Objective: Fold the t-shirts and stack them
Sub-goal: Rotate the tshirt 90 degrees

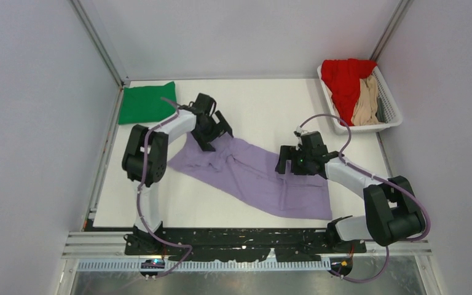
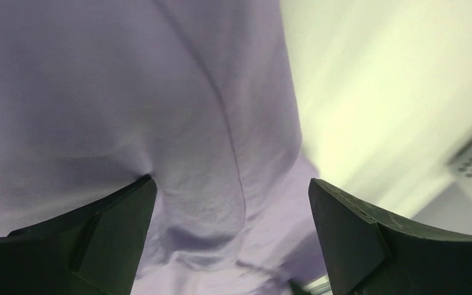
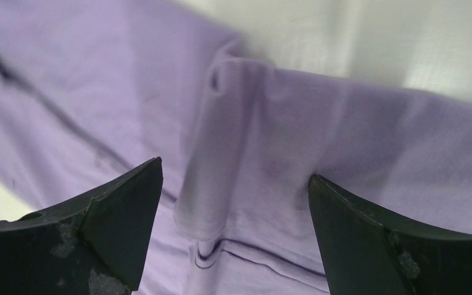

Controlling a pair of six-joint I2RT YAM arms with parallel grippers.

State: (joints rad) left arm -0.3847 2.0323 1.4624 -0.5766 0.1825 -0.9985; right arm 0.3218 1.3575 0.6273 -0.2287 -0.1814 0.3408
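Note:
A lavender t-shirt (image 1: 252, 175) lies spread and rumpled across the middle of the white table (image 1: 264, 104). My left gripper (image 1: 212, 132) hovers open over its far left end; in the left wrist view the purple cloth (image 2: 160, 123) fills the space under the jaws, which stand wide apart with nothing between them. My right gripper (image 1: 299, 161) is open over the shirt's upper right edge, above a folded ridge of cloth (image 3: 221, 153), gripping nothing. A folded green t-shirt (image 1: 145, 102) lies at the back left corner. Red (image 1: 344, 78) and tan (image 1: 366, 103) t-shirts are heaped in the basket.
The white slatted basket (image 1: 394, 114) stands at the back right by the right wall. Enclosure walls and metal posts ring the table. Bare white tabletop shows behind the lavender shirt and in front of it on the left.

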